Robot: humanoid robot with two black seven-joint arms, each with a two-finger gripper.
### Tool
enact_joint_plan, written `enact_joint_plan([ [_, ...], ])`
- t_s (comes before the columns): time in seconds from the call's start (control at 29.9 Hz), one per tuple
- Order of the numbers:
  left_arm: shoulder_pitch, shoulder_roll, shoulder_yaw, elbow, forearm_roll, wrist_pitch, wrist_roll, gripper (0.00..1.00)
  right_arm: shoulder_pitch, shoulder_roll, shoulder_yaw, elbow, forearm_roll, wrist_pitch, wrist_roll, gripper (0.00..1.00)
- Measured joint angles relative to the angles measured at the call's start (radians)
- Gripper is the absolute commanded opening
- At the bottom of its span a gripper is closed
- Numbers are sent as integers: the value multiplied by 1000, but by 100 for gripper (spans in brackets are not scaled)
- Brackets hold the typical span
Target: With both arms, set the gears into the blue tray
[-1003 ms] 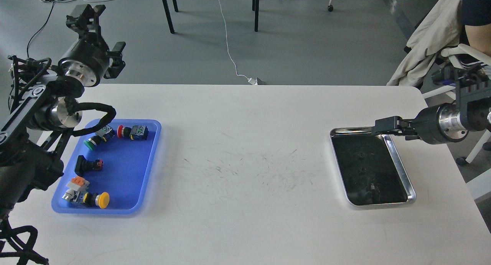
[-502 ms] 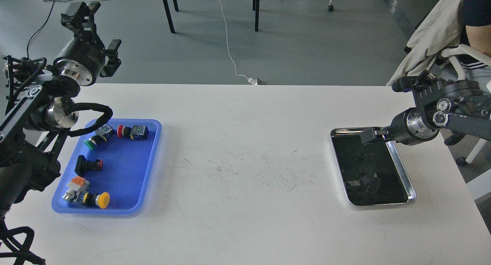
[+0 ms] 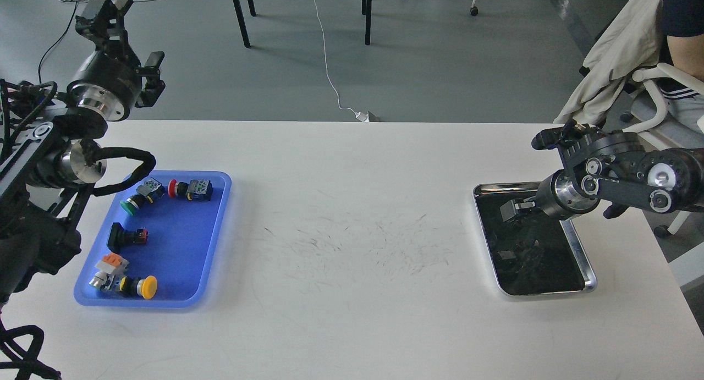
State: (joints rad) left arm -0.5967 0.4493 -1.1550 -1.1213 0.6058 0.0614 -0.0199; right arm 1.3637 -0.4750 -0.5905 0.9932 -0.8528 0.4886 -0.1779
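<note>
Our right gripper low over the steel tray, jaw state we can't tell, left gripper raised and spread open, gears unresolved on the dark tray floor, blue tray holds push buttons.

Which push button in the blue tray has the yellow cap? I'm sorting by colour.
The push button at the blue tray's near edge; the others are capped green, red or black.

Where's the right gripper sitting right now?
In the head view, the right gripper is at the right side of the table, over the far end of the steel tray, well away from the blue tray at the left.
</note>
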Motion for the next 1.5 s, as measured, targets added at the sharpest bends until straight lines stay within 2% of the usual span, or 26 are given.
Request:
enact_joint_plan([
  [0.13, 0, 0, 0, 0, 0, 0, 0, 98, -15, 22, 0, -25, 1, 0, 0, 78],
  [0.23, 0, 0, -1, 0, 0, 0, 0, 98, -21, 33, 0, -34, 1, 0, 1, 67],
  [0.3, 0, 0, -1, 0, 0, 0, 0, 98, -22, 36, 0, -40, 1, 0, 2, 58],
  [0.4, 0, 3, -1, 1, 0, 0, -1, 98, -24, 38, 0, -43, 0, 0, 4, 37],
  [0.54, 0, 4, 0, 2, 0, 0, -1, 98, -24, 40, -1, -52, 0, 0, 11, 26],
  [0.6, 0, 5, 0, 3, 0, 0, -2, 98, -24, 41, -4, -54, 0, 0, 13, 24],
  [0.67, 0, 5, 0, 4, 0, 0, -2, 98, -25, 41, -5, -55, 0, 0, 15, 9],
  [0.74, 0, 6, 0, 4, 0, 0, -2, 98, -25, 41, -6, -56, 0, 0, 17, 3],
  [1.27, 0, 20, -2, 9, -1, 0, -14, 98, 6, -1, 4, -42, 10, 0, 35, 1],
  [1.34, 0, 20, -2, 9, -1, 1, -15, 98, 12, -9, 5, -33, 10, 0, 36, 4],
  [1.37, 0, 21, -2, 9, -1, 1, -15, 98, 15, -13, 6, -30, 10, 0, 37, 11],
  [1.4, 0, 20, -2, 9, -1, 1, -15, 98, 18, -16, 6, -28, 11, 0, 37, 23],
  [1.44, 0, 20, -2, 9, -1, 1, -15, 98, 20, -19, 9, -27, 11, 0, 37, 35],
  [1.5, 0, 20, -1, 9, -1, 1, -15, 98, 21, -25, 19, -25, 13, 0, 37, 85],
])
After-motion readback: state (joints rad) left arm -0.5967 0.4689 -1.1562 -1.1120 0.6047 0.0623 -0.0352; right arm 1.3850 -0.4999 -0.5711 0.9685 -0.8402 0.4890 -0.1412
